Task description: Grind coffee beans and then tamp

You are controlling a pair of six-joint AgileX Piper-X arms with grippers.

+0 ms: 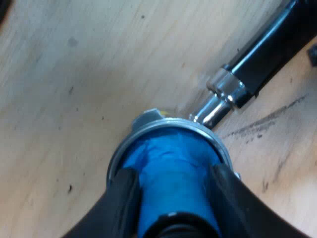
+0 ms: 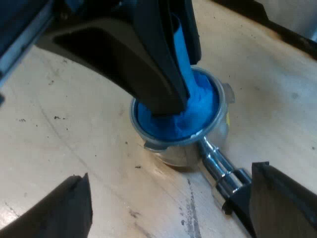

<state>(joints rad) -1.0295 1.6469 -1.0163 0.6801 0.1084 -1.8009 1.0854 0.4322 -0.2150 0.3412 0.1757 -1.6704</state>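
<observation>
A pale wooden bench (image 1: 74, 99), marked with dark scuffs, is seen beneath everything. The left end effector (image 1: 173, 198) is brought down over the metal holder (image 2: 173, 151), and the blue tamper (image 2: 198, 106) is pinched between its two black fingers (image 1: 121, 198). The right end effector (image 2: 169, 173) is held spread wide. One of its fingers is set just beside the holder's dark handle (image 1: 270, 47) and the other is kept well apart, so nothing is gripped by it. The holder is laid on the bench with its handle stretched out along the wood. The tamper is seated in the holder's basket, its blue base filling the metal rim.
</observation>
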